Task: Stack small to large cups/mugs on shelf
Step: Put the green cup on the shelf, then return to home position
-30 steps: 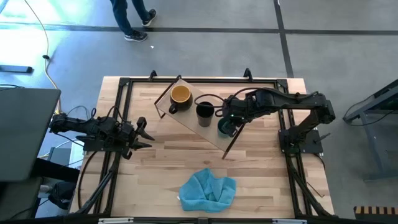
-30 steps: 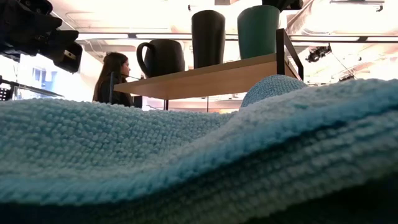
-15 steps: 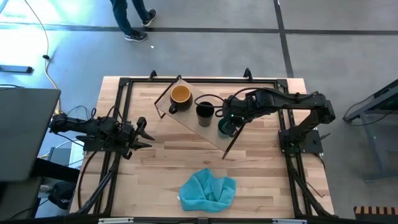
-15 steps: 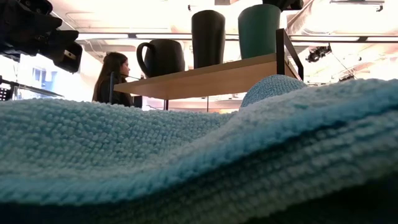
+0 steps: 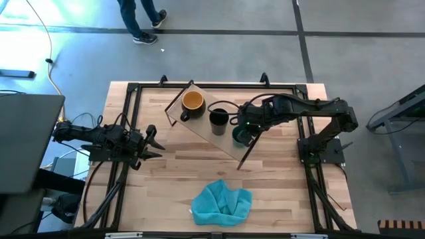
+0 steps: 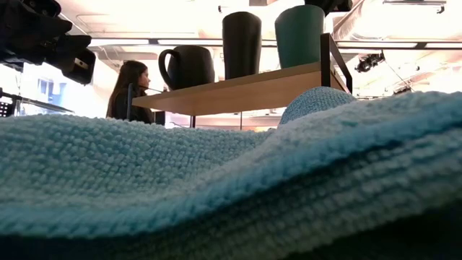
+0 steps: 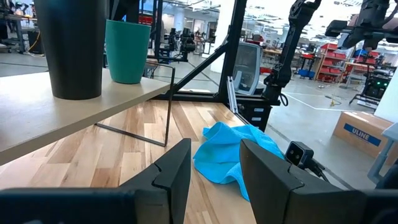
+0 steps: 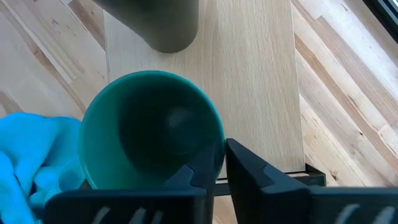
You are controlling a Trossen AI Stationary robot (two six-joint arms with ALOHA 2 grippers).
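Note:
The shelf (image 5: 201,126) stands slantwise on the far half of the table. Along it stand the yellow-orange mug (image 5: 192,101), the black cup (image 5: 218,120) and the green cup (image 5: 239,137), each on its base. In the low view they stand in a row on the board (image 6: 245,90), with the green cup (image 6: 299,36) at the end by the black leg. My right gripper (image 5: 246,129) is above the green cup and shut on its rim. My left gripper (image 5: 154,141) is open and empty near the table's left edge. My right gripper pinches the green cup's rim (image 8: 217,144) between its two fingers, one finger (image 8: 198,171) inside the cup and one (image 8: 252,167) outside. The fingers come from above, pointing down. The cup stands upright, its base on the shelf board (image 8: 261,74).
A teal-blue cloth (image 5: 222,201) lies crumpled near the table's near edge and fills the low view's foreground (image 6: 231,188). Black rails (image 5: 129,119) frame the tabletop. A person (image 6: 130,87) shows in the room behind, and a person's legs (image 5: 143,20) on the floor beyond.

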